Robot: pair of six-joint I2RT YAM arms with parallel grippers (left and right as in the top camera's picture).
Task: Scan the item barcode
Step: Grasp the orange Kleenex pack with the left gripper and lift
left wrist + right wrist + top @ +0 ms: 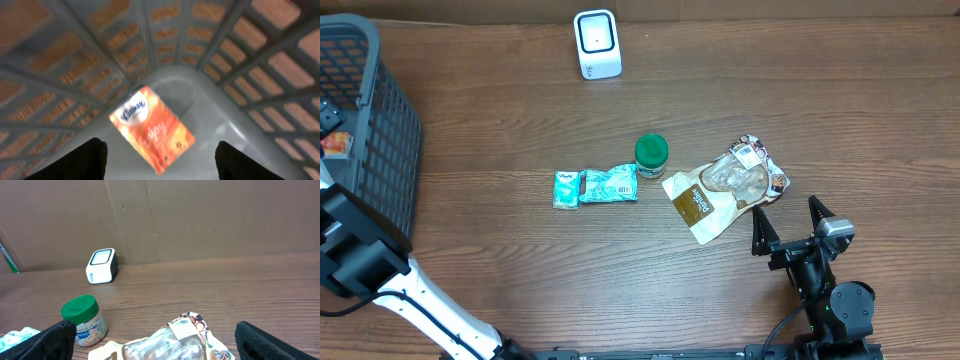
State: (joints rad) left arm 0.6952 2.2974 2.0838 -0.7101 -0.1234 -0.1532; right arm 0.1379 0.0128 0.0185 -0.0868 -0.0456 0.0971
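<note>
In the left wrist view an orange tissue pack (150, 127) lies tilted and blurred over the grey basket floor (220, 115). My left gripper (160, 152) is above it, open, its black fingers (92, 157) well clear of the pack on both sides. In the overhead view the pack shows as an orange patch (334, 145) inside the basket (380, 130). The white barcode scanner (597, 44) stands at the back of the table. My right gripper (788, 228) is open near the front edge, just short of a brown snack bag (725, 187), holding nothing.
A green-lidded jar (651, 155) and two teal packets (597, 187) lie mid-table. The right wrist view shows the jar (82, 320), the snack bag (175, 340) with its barcode label up, and the scanner (101, 265) before a cardboard wall. The basket's mesh walls (75, 75) surround my left gripper.
</note>
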